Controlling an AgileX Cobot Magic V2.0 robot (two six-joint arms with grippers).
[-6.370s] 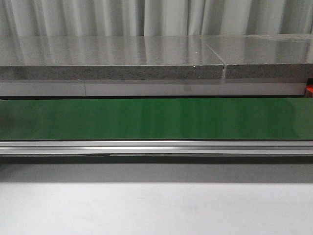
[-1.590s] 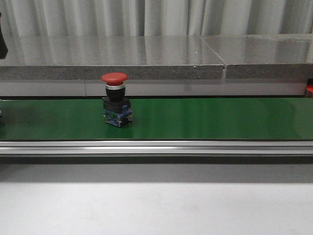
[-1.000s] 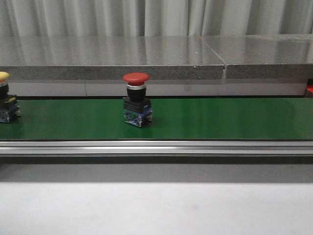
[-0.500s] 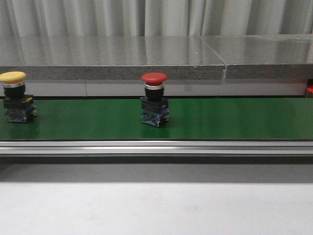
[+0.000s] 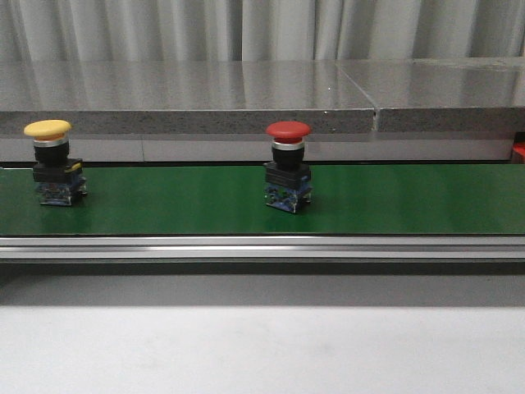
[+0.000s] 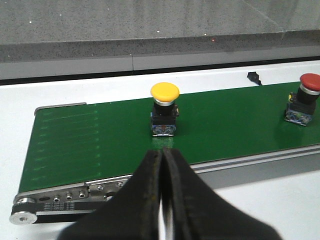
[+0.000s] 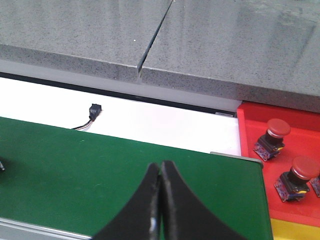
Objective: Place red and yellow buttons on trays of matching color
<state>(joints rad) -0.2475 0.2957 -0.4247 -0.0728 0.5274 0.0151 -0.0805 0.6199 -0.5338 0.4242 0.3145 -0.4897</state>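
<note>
A yellow button (image 5: 54,171) stands upright on the green belt (image 5: 394,201) at the left, and a red button (image 5: 288,165) stands near the belt's middle. In the left wrist view the yellow button (image 6: 164,108) is just beyond my shut left gripper (image 6: 163,151), with the red button (image 6: 305,99) farther along the belt. My right gripper (image 7: 160,165) is shut and empty over the belt's other end. Beside that end lies a red tray (image 7: 260,120) holding two red buttons (image 7: 273,136), with the edge of a yellow tray (image 7: 295,231) next to it.
A grey stone ledge (image 5: 246,98) runs behind the belt, and a metal rail (image 5: 262,246) runs along its front. A small black connector with a wire (image 7: 92,111) lies on the white surface behind the belt. Neither arm shows in the front view.
The belt was empty at first. The red button came in from the left and moved right to mid-belt. The yellow button followed it in from the left edge.
</note>
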